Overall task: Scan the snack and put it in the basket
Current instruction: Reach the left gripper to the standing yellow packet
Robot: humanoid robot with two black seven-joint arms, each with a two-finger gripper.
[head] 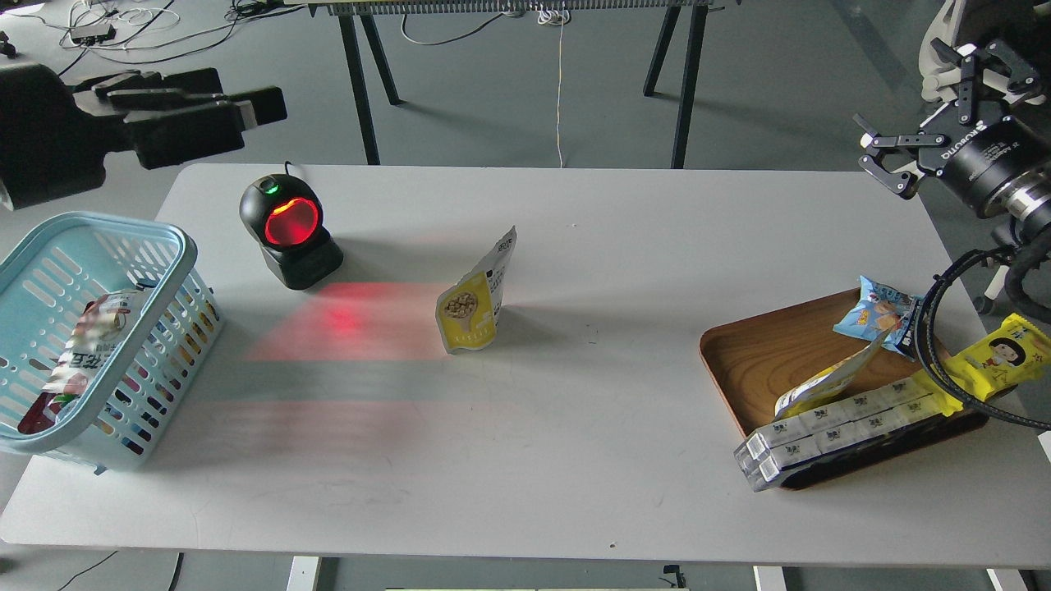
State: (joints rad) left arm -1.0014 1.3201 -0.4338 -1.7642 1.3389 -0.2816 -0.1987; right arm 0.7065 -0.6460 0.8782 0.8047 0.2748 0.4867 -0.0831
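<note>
White table [525, 427]: snack pouch [476, 300] stands upright mid-table, long axis vertical, nut picture facing the camera, just right of the barcode scanner [289, 230]. Basket [49, 246] far left. Right gripper [932, 103] spread, empty. Left gripper [246, 111] open or closed — too dark to tell.

snack [476, 296] upright on table [575, 427]; untouched

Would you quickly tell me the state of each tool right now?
Left tool: holding nothing, up behind the table's far left corner; open or closed cannot be told.
Right tool: open and empty, off the table's far right corner.
</note>
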